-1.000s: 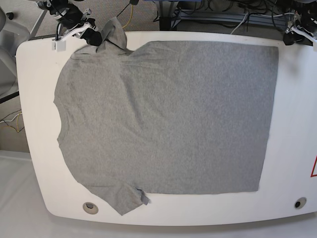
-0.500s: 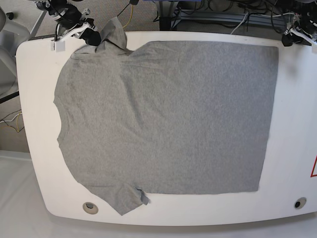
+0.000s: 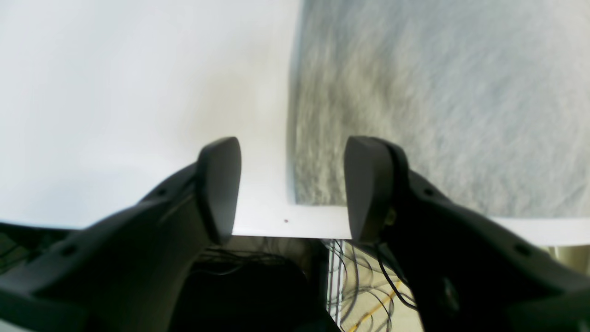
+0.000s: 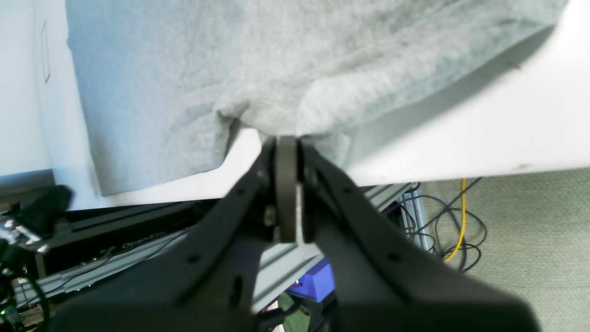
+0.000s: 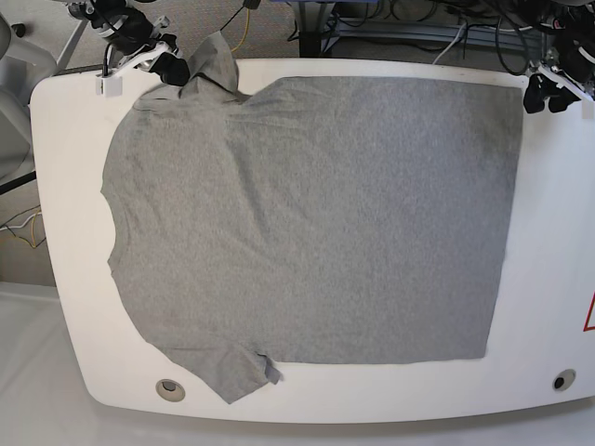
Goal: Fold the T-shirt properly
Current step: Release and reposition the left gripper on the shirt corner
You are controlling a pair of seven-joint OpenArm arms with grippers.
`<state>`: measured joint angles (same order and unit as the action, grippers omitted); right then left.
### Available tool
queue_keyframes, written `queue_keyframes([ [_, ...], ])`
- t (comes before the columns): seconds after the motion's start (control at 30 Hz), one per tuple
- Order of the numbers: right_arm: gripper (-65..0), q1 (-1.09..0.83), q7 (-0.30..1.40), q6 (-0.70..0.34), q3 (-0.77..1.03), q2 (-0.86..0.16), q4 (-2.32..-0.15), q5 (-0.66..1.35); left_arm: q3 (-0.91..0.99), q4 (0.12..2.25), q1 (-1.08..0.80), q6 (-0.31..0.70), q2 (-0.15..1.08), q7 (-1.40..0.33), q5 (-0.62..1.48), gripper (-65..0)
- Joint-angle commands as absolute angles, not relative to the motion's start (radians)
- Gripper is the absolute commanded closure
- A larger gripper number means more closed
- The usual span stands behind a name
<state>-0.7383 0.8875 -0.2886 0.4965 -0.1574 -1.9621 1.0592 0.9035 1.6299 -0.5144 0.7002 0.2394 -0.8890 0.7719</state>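
The heather-grey T-shirt (image 5: 316, 218) lies spread flat on the white table (image 5: 548, 232), collar side to the left and hem to the right. My right gripper (image 5: 177, 69) is at the table's far left edge, shut on the far sleeve, which is pulled up into a peak. In the right wrist view the fingers (image 4: 286, 140) pinch bunched fabric of the T-shirt (image 4: 230, 55). My left gripper (image 5: 543, 94) is open beside the far right hem corner. In the left wrist view it (image 3: 292, 189) straddles the corner of the T-shirt (image 3: 415, 92), with nothing between the fingers.
Two round holes (image 5: 169, 388) (image 5: 562, 380) sit near the table's front edge, and a red mark (image 5: 588, 316) at its right edge. Cables and metal frame rails lie beyond the far edge (image 4: 461, 230). A white chair (image 5: 19, 65) stands off the left.
My left gripper has moved a little toward the front, still near the shirt's hem corner. My right gripper still holds the sleeve in the same place.
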Motion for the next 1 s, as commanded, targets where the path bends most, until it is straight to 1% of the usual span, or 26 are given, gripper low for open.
queue_keyframes([
  [0.0, -0.4, -0.746, 0.878, -0.298, 0.503, -0.165, -1.977, 1.079, 0.917, 1.646, -0.529, 0.698, 0.249, -0.881, 0.773, -33.1],
  [0.27, -0.4, -0.746, 0.878, -0.298, 0.503, -0.165, -1.977, 1.078, 0.917, 1.641, -0.521, 0.698, 0.249, -0.921, 0.769, -33.1],
  [0.6, -0.4, -0.750, 0.878, -0.298, 0.503, -0.165, -1.977, 1.078, 0.911, 1.638, -0.490, 0.698, 0.248, -0.923, 0.768, -33.1],
  [0.97, -0.4, -0.751, 0.878, -0.298, 0.503, -0.165, -1.977, 1.078, 0.908, 1.552, -0.458, 0.698, 0.248, -0.923, 0.768, -33.1],
])
